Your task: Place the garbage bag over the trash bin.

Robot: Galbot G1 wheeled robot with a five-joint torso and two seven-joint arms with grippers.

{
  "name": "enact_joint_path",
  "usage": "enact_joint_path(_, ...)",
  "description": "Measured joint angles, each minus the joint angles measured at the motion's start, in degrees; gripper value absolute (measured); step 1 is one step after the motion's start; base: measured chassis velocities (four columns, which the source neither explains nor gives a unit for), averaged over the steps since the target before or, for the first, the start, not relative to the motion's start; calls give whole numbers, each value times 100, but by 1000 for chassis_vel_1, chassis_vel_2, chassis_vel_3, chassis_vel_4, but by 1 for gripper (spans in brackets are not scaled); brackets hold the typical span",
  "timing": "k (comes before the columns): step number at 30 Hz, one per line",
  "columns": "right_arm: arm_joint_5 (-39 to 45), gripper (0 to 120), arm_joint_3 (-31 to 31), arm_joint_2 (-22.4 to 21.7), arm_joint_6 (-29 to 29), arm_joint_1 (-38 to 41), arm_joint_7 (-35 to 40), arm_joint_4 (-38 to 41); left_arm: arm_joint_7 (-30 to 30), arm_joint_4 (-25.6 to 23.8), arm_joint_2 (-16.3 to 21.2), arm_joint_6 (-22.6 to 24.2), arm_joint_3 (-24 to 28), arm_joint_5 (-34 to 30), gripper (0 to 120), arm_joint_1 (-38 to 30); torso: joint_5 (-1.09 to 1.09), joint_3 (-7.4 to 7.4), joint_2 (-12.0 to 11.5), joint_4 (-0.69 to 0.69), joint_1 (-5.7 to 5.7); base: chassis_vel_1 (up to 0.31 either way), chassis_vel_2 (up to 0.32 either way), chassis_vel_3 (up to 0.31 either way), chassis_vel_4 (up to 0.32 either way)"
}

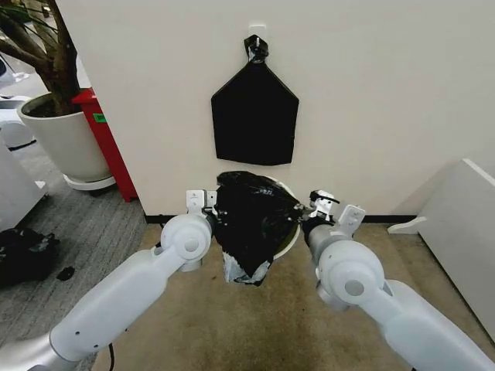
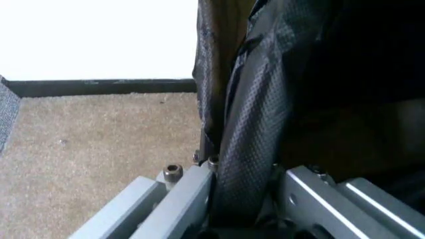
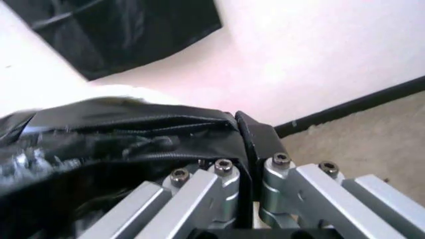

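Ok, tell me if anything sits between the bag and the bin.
Nothing visible does. The garbage bag already drapes over the trash bin, with the left gripper and right gripper pinching the film at opposite sides. The flat black bundle hangs on the wall above, clear of both.

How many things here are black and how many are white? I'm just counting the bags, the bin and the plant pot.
Black: 3, the garbage bag, the flat bundle on the wall and the crumpled bag on the floor.
White: 2, the trash bin and the plant pot.
Total: 5.
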Motion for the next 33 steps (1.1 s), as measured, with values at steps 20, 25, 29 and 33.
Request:
enact_joint_path(20,-385,0,206,-658,-798,197,-1543,-992,548,-340,197,53,-437,3,0,411,0,0,0,0,0,0,0,0,0)
enact_joint_path(25,-377,0,304,-780,-901,112,-2231,-1191,647,-350,208,52,-513,-2,0,453,0,0,0,0,0,0,0,0,0)
enact_joint_path(29,-389,0,400,-886,-943,-33,-2837,-1292,738,-356,218,32,-588,-4,0,519,0,0,0,0,0,0,0,0,0)
enact_joint_path(33,-441,0,466,-977,-948,-148,-3198,-1329,792,-364,226,18,-642,-7,0,590,0,0,0,0,0,0,0,0,0)
